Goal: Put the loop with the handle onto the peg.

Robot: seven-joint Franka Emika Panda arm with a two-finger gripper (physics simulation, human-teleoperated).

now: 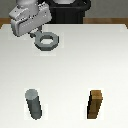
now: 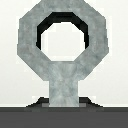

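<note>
The loop with the handle (image 1: 46,41) is a flat grey octagonal ring with an octagonal hole, at the far side of the white table (image 1: 70,70) toward the exterior view's left. Its stubby handle (image 2: 64,87) runs back into my gripper (image 1: 36,34), which is shut on it. In the wrist view the ring (image 2: 62,37) fills the picture, and a dark shadow shows along the inner rim of its hole. The peg (image 1: 34,104), an upright dark grey cylinder, stands near the front at the exterior view's left, well apart from the ring.
A brown wooden rectangular block (image 1: 95,105) stands upright near the front, toward the exterior view's right. The robot's dark base (image 1: 70,10) sits behind the table's far edge.
</note>
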